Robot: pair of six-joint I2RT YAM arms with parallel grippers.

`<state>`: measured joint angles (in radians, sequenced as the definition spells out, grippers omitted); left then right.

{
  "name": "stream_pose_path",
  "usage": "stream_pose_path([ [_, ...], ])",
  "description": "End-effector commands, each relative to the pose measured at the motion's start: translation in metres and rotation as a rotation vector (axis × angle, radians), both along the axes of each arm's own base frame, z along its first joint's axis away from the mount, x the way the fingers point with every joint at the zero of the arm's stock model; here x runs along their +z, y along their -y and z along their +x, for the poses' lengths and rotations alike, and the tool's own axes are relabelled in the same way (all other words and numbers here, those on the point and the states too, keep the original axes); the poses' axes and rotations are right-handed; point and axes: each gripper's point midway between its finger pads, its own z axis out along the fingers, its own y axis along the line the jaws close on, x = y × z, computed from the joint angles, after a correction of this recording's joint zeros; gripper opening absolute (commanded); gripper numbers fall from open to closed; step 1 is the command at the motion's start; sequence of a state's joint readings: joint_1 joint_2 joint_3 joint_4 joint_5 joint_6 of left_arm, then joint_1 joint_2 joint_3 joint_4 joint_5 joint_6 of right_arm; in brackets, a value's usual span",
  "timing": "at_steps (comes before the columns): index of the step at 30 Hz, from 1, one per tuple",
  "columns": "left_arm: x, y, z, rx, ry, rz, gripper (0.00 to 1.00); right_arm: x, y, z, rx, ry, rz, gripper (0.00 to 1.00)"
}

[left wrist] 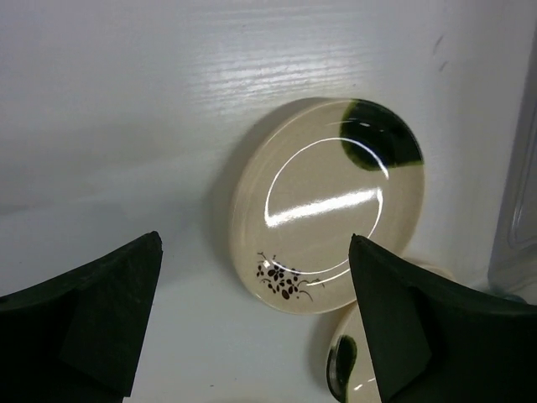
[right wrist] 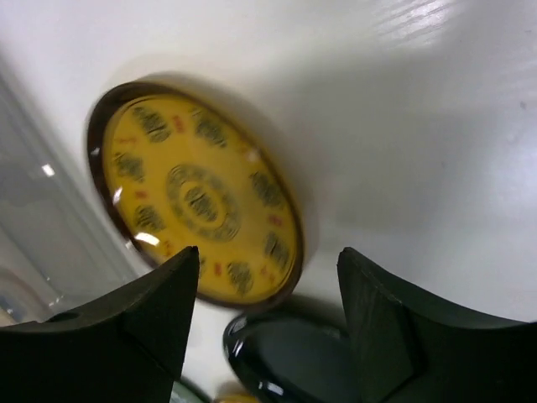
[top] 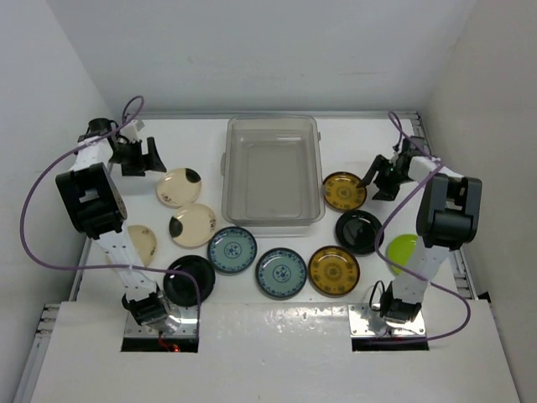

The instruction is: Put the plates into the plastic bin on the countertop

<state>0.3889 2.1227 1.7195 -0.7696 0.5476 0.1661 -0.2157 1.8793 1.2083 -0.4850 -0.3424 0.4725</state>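
The clear plastic bin (top: 273,172) stands empty at the middle back of the white countertop (top: 252,315). Plates lie around it: two cream ones with dark spots (top: 178,186) (top: 193,225), a third cream one (top: 141,243) partly behind the left arm, two blue-green (top: 232,250) (top: 281,273), two amber (top: 334,270) (top: 344,191), two black (top: 189,280) (top: 359,231), and a lime green one (top: 403,252). My left gripper (top: 159,159) (left wrist: 254,243) is open and empty above the far cream plate (left wrist: 327,201). My right gripper (top: 375,185) (right wrist: 267,252) is closing on the edge of the far amber plate (right wrist: 197,197).
White walls close in the counter at the back and both sides. A second cream plate (left wrist: 352,361) lies just below the first. A black plate (right wrist: 294,361) lies next to the amber one. The bin's wall (right wrist: 33,210) is close on the left of the right wrist view.
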Motion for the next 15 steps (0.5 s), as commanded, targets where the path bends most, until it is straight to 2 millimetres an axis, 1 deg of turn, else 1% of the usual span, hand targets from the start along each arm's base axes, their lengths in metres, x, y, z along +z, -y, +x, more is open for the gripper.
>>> stream_pose_path([
  [1,0.022,0.005,-0.003,-0.009,0.083,-0.046,0.93,-0.021,-0.014,0.010,-0.011,0.017,0.091,0.66],
  [2,0.017,0.006,-0.005,-0.009,0.077,-0.049,0.91,-0.027,-0.013,0.007,-0.025,0.002,0.091,0.64],
  [3,0.010,0.009,-0.011,-0.008,0.055,-0.058,0.91,-0.034,-0.012,0.007,-0.045,-0.007,0.088,0.64],
  [4,0.008,0.005,-0.012,0.001,0.055,-0.058,0.91,-0.039,-0.011,0.005,-0.058,-0.009,0.087,0.64],
  [5,0.009,0.003,-0.013,0.005,0.060,-0.070,0.91,-0.041,-0.010,0.006,-0.066,-0.006,0.087,0.63],
  [6,0.005,0.003,-0.014,0.005,0.056,-0.072,0.91,-0.044,-0.012,0.004,-0.080,-0.021,0.098,0.60],
  [7,0.010,0.005,-0.014,0.000,0.070,-0.076,0.91,-0.048,-0.011,0.004,-0.065,-0.020,0.092,0.56],
  [8,0.011,0.002,-0.017,0.009,0.069,-0.076,0.91,-0.052,-0.012,0.005,-0.058,-0.015,0.095,0.50],
  [9,0.013,0.002,-0.015,0.005,0.082,-0.081,0.91,-0.052,-0.013,0.005,-0.056,-0.016,0.099,0.31],
  [10,0.017,0.002,-0.014,0.004,0.091,-0.077,0.91,-0.054,-0.011,0.005,-0.060,-0.018,0.095,0.19],
  [11,0.020,0.002,-0.014,0.004,0.099,-0.073,0.91,-0.050,-0.009,0.006,-0.068,-0.010,0.084,0.09],
  [12,0.021,0.004,-0.014,0.000,0.102,-0.081,0.91,-0.050,-0.002,0.005,-0.090,-0.010,0.051,0.01],
  [13,0.025,0.004,-0.014,-0.001,0.111,-0.077,0.91,-0.050,0.007,0.005,-0.119,-0.011,0.008,0.00],
  [14,0.025,0.004,-0.014,-0.001,0.111,-0.077,0.91,-0.029,0.014,0.010,-0.149,0.038,-0.020,0.00],
  [15,0.029,0.004,-0.014,-0.001,0.119,-0.073,0.91,-0.022,0.024,0.014,-0.181,0.061,-0.074,0.00],
])
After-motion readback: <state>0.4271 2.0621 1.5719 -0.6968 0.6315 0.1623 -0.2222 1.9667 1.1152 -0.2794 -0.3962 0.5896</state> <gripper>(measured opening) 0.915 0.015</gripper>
